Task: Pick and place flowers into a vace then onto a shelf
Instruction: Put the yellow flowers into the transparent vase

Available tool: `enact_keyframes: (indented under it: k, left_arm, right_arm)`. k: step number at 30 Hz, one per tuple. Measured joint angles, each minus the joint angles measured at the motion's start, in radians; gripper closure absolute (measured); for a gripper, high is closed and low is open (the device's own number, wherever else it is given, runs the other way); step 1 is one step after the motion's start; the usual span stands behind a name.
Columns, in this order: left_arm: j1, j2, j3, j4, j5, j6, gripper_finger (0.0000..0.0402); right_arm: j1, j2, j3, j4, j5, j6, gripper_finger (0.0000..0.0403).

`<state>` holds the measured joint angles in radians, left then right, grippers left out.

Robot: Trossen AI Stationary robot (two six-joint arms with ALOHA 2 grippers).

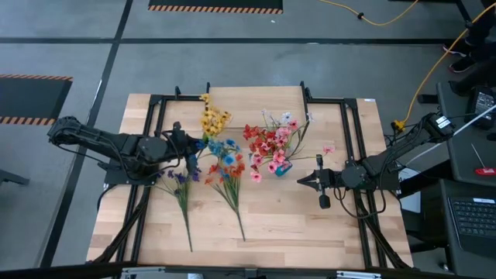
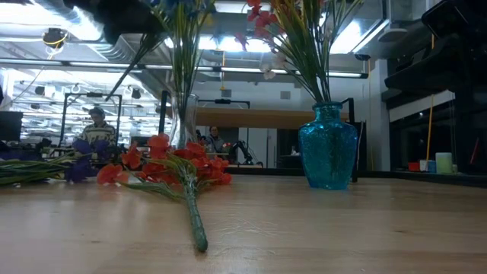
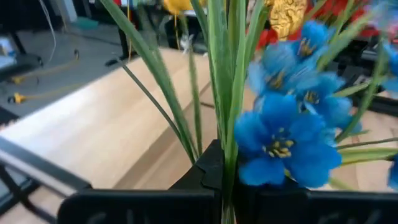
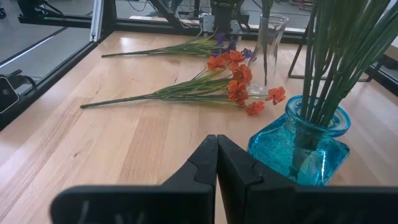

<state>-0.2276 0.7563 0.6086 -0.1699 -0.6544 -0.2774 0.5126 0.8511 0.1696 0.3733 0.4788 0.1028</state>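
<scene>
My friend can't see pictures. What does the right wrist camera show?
The right arm's shut black pincer points across a light wooden table at a blue glass vase full of green stems. Beyond lie an orange-flowered spray, a purple-flowered spray and a clear glass vase.

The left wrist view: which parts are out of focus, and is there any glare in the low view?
Left wrist view: the blue flowers and stems close to the lens are blurred. Low view: bright ceiling lights glare behind the bouquets, and the blue vase stands backlit.
</scene>
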Motion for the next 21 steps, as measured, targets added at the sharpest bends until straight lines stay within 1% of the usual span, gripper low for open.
enact_keyframes:
  k: [4, 9, 11, 14, 16, 17, 21]
  left_arm:
    - [0.000, 0.000, 0.000, 0.034, -0.013, 0.034, 0.0396]
    - [0.000, 0.000, -0.001, 0.046, -0.082, 0.055, 0.0397]
    - [0.001, 0.000, -0.002, 0.054, -0.089, 0.058, 0.0397]
    - [0.001, 0.000, -0.035, 0.167, -0.086, 0.111, 0.0397]
    - [0.005, 0.000, -0.074, 0.282, -0.068, 0.168, 0.0397]
    - [0.015, 0.000, -0.098, 0.339, -0.044, 0.194, 0.0397]
    - [0.077, 0.001, -0.175, 0.499, 0.096, 0.242, 0.0397]
  right_arm:
    - [0.000, 0.000, 0.000, 0.000, 0.000, -0.001, 0.0389]
    - [0.000, 0.000, 0.000, 0.000, 0.000, -0.001, 0.0389]
    - [0.000, 0.000, 0.000, 0.000, 0.000, -0.001, 0.0389]
    - [0.000, 0.000, 0.000, 0.000, 0.000, -0.002, 0.0389]
    - [0.000, 0.000, 0.000, 0.000, 0.000, -0.002, 0.0389]
    - [0.000, 0.000, 0.000, 0.000, 0.000, -0.002, 0.0389]
    - [0.000, 0.000, 0.000, 0.000, 0.000, -0.002, 0.0389]
